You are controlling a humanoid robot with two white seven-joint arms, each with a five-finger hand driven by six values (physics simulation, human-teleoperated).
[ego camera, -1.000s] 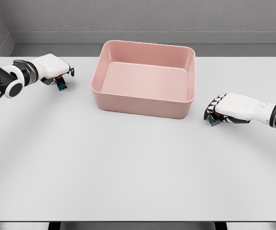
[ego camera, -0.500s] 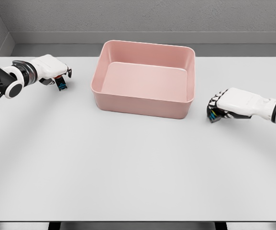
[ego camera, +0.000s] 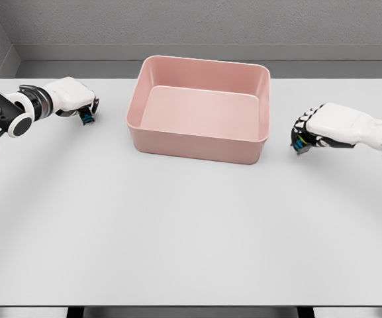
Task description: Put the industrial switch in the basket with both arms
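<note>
**Head view: a small switch in each hand, either side of the pink basket**

Head view shows two small dark switches, one in each hand. The left switch, dark with a blue patch, sits under the curled fingers of the left hand at about 10 o'clock on the table, low to the surface; contact with the table cannot be made out. The right switch, dark with blue and yellow marks, is gripped in the closed fingers of the right hand at about 3 o'clock, mostly hidden by the palm.

Between the hands stands the pink basket, at 12 o'clock toward the far edge, open at the top with its floor bare. Both hands are outside it, the left one near its left wall and the right one near its right wall.

All of this rests on a white table, with a grey wall behind.
</note>
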